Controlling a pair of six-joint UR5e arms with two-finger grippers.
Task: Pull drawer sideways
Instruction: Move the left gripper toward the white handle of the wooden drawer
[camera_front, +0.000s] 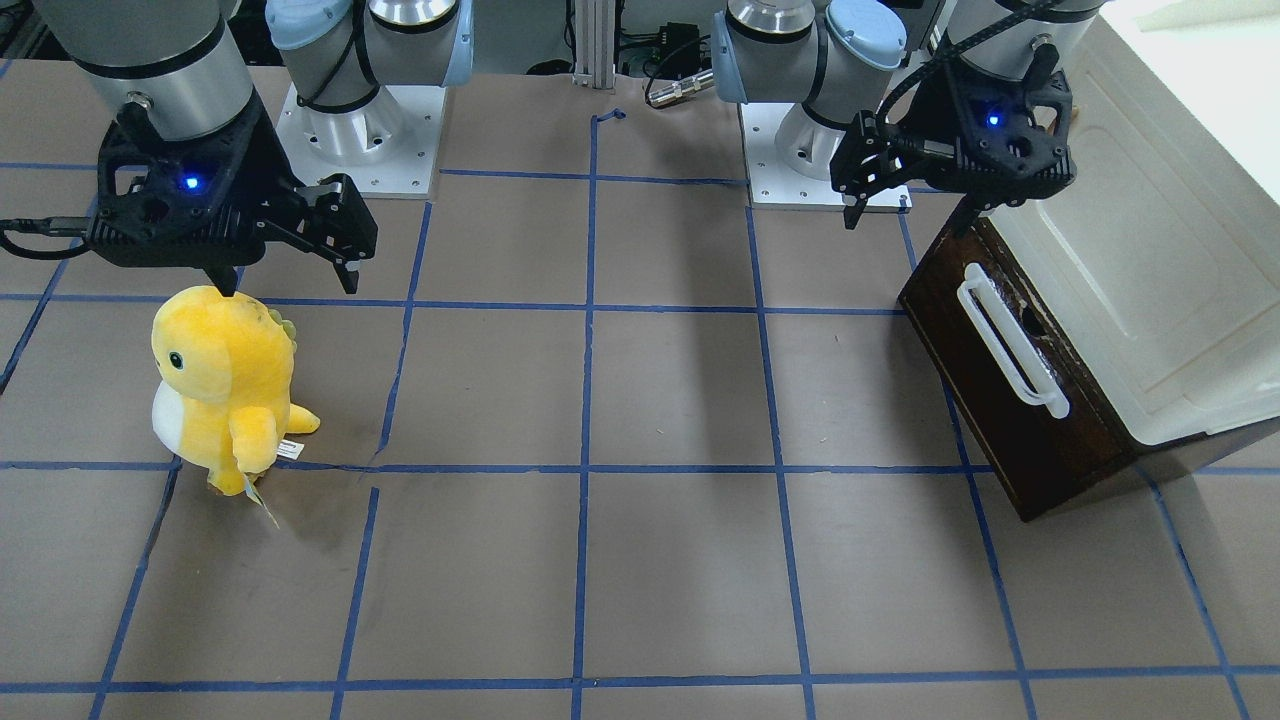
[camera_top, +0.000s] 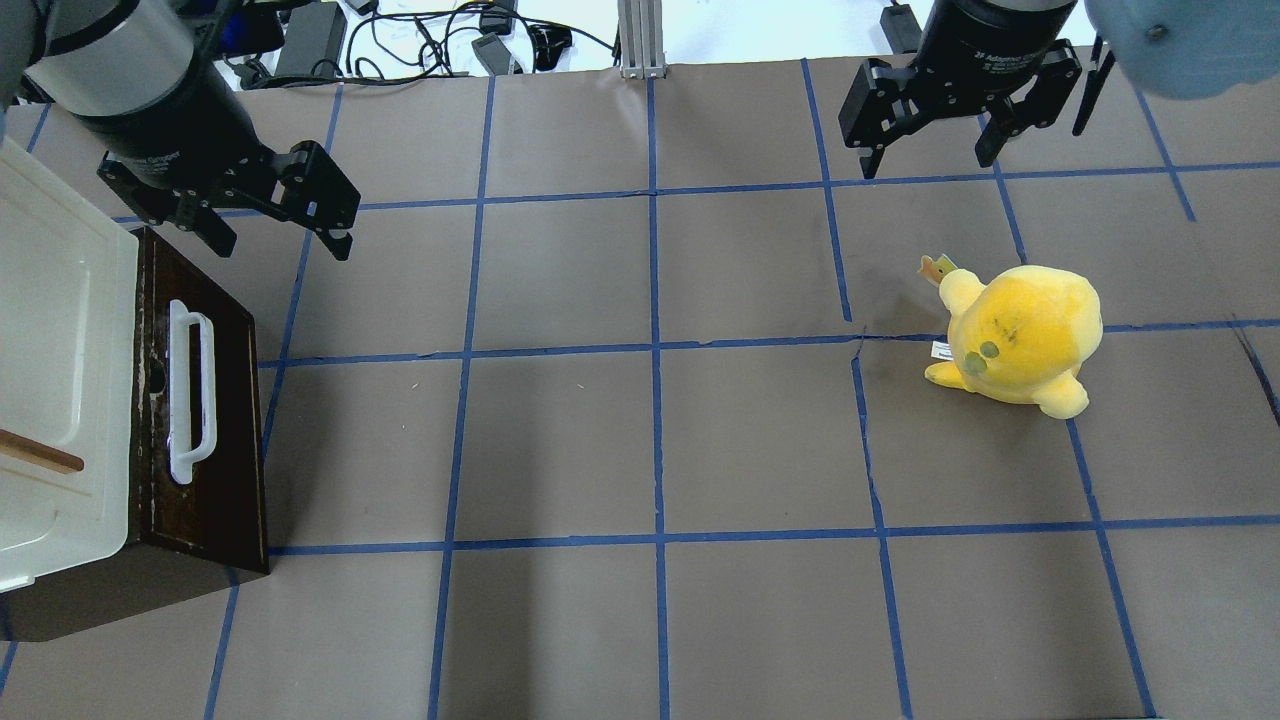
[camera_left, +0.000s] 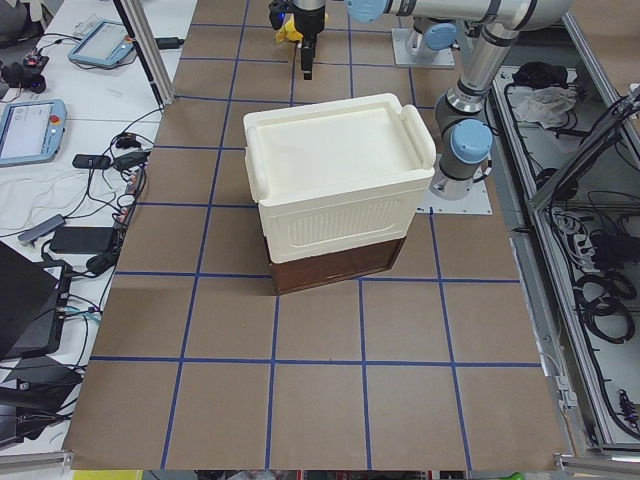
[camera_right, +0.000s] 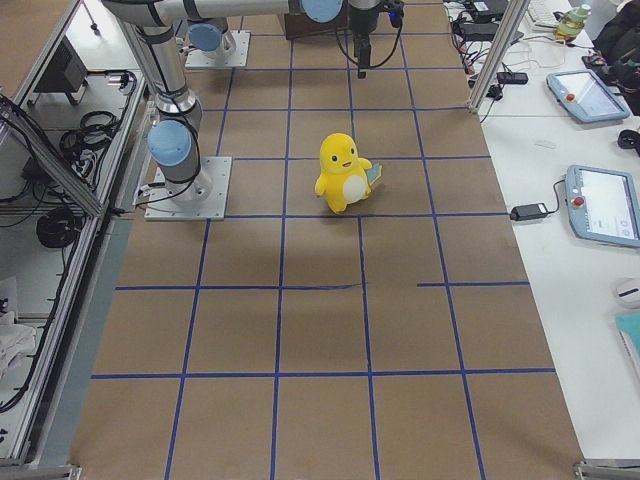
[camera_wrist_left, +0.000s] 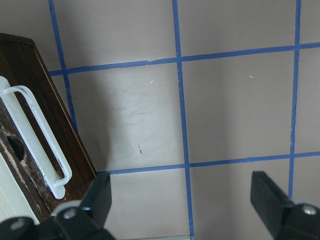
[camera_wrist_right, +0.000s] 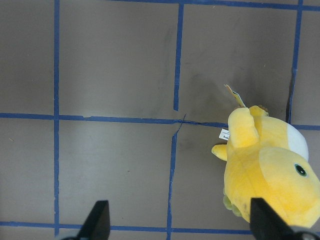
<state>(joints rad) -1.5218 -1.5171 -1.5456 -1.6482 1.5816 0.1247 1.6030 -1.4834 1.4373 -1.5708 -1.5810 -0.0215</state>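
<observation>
Drawer: the drawer (camera_top: 235, 450) sits at the left end of the table (camera_top: 650, 450), at the foot of the white cabinet (camera_top: 60, 350). Its dark brown front faces the middle of the table.

Handle: the white bar handle (camera_top: 190, 392) runs along the front. Nothing touches it.

Drawer state: no pale box sides show beyond the cabinet in any view, so I judge the drawer fully pushed in.

Left gripper: the left gripper (camera_top: 282, 240) hangs above the table, by the end of the drawer front nearest the robot's base. Its fingers are spread wide and it holds nothing. It is near the handle but apart from it. In its wrist view the handle lies off to the left, outside the gap between the fingers.

Right gripper: the right gripper (camera_top: 927, 165) hangs over the right side of the table, well apart from the drawer. Its fingers are also spread wide and it is empty.

Other thing: a yellow plush toy (camera_top: 1020, 335) stands on the table just beside the right gripper. It has no part in the task.

Done so far: nothing, as far as the pictures show. At most, the left arm is close to the drawer.

Left to do: by my reading, the whole task. The fingers need to be brought around the handle and closed on it, and then the drawer drawn out toward the middle of the table.

Likely arm: the left, since it is the one beside the drawer.
</observation>
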